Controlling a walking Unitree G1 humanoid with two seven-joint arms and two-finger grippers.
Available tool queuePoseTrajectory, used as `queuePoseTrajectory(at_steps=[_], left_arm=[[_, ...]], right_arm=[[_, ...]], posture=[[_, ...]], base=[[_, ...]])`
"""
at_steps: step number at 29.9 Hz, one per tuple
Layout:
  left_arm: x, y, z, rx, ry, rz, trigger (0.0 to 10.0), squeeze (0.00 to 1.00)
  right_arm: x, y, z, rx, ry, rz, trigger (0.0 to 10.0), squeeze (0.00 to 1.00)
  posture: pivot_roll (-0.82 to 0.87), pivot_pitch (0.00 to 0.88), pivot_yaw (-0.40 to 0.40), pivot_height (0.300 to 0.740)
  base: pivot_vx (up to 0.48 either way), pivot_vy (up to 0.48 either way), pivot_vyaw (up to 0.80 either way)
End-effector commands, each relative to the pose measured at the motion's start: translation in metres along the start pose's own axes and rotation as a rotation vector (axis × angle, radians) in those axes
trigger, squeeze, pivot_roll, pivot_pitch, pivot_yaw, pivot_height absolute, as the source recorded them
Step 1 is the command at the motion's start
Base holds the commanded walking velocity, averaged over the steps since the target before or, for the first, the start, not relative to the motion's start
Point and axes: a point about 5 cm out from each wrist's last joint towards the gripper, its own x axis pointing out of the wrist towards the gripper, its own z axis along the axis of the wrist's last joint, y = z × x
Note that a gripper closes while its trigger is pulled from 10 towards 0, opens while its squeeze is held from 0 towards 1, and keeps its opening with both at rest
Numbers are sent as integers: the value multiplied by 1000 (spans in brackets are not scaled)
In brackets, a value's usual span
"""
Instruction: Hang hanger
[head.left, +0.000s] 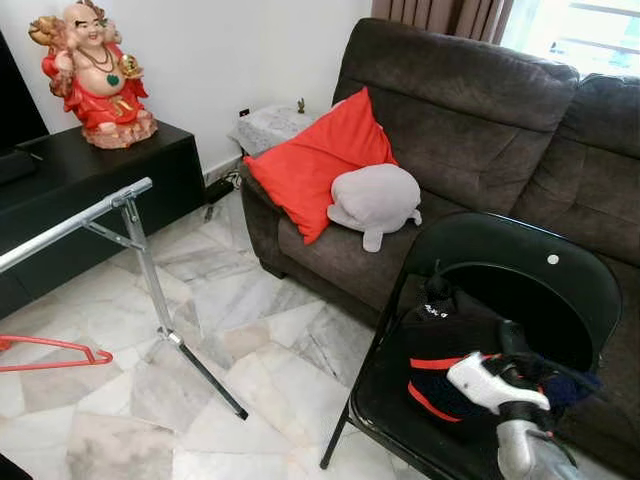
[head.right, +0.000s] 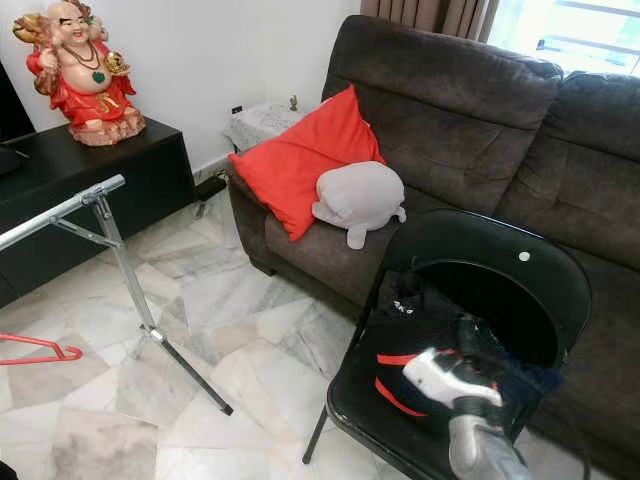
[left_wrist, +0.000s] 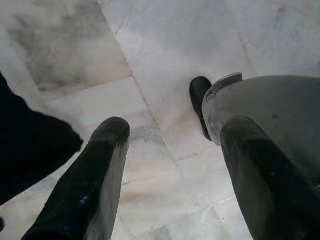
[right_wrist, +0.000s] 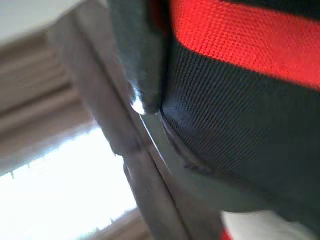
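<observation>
The right claw reaches into the black garment with red stripes heaped on the seat of the black folding chair at the near right; its fingers are buried in the dark cloth, so whether they grip it cannot be told, and its wrist view presses close against black knit and a red stripe. The left claw hangs over the marble floor with its 2 fingers spread wide and nothing between them. Behind the chair stands a brown sofa carrying a red cushion and a grey plush toy. At the near left a red hanger hangs in the air below the silver rail of a clothes rack. At the far left, a red-robed figurine sits on a black cabinet.
</observation>
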Motion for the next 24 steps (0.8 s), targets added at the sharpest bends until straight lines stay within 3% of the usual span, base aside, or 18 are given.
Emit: queuePoseTrajectory(at_steps=[1,2,3,4,5,15,16,24], left_arm=[[-1,4,-6,2,19,9,10000,0],[-1,4,-6,6,21,9,10000,0],[-1,4,-6,6,21,9,10000,0],[-2,5,-7,11,22,8,10000,0],[-2,5,-8,14,23,9,10000,0],[-2,6,-9,21,23,15,10000,0],[-3,6,-10,22,25,15,10000,0],[-3,7,-13,26,36,18,10000,0]], right_arm=[[5,-7,-3,204,139,-53,0,0],[7,-10,-9,360,251,-81,0,0],[7,-10,-9,360,251,-81,0,0],[8,-12,-17,630,425,-134,0,0],[8,-13,-21,809,523,-173,0,0],[7,-11,-7,931,501,-121,0,0],[6,-8,-4,965,509,-90,10000,0],[10,-8,13,954,454,-60,10000,0]], posture=[[2,0,19,740],[0,0,24,740],[0,0,24,740],[-2,0,29,740],[-4,0,31,740],[-6,0,32,740],[-6,0,35,740],[-10,0,37,740]], base=[[0,0,0],[0,0,0],[0,0,0],[0,0,0],[0,0,0],[0,0,0],[0,0,0],[0,0,0]])
